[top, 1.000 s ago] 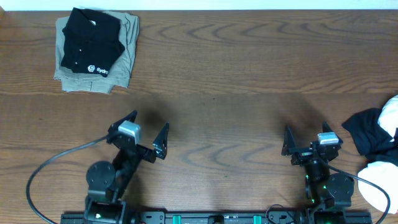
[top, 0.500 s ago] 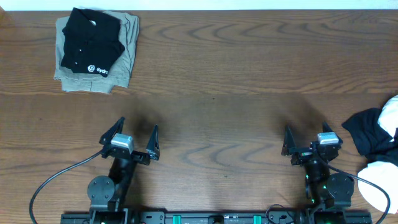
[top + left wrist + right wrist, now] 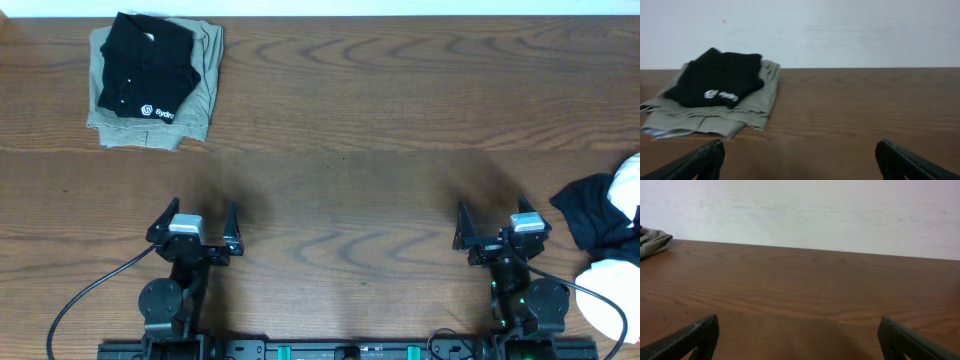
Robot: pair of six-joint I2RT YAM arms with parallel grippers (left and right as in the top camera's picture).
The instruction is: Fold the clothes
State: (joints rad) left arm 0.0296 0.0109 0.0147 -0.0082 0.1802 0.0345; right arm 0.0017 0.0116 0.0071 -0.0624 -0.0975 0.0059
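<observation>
Both hands empty: left hand [image 3: 195, 216] fingers spread wide, right hand [image 3: 492, 226] fingers spread wide, each well above bare tabletop [image 3: 350, 120], pinching nothing

Task things: folded black shirt [image 3: 145, 70] with round white logo lies on top of olive-khaki garment [image 3: 203, 105], far ahead of the left hand and a bit to its left; the left wrist view shows the same stack ahead-left of the left hand [image 3: 802, 162]. Unfolded black-and-white heap [image 3: 597, 222] lies just off the right hand's outer side, running out of the overhead frame. Judged: the heap is next up, nothing laid out flat yet

Risks, judged:
- heap sits at the frame margin, its full extent hidden; a sideways grab by the right hand may drag it off the tabletop or leave part hanging
- black and white parts are bunched together, cannot tell how many garments; one pinch may lift two at once or catch a doubled layer
- right wrist view shows only wood ahead of the right hand [image 3: 800, 340], no heap, so that hand would reach half blind
- left hand crossing forward may nudge the finished stack and slide the shirt off the khaki
- cable [image 3: 85, 280] loops beside the left arm base and may snag on a long reach
</observation>
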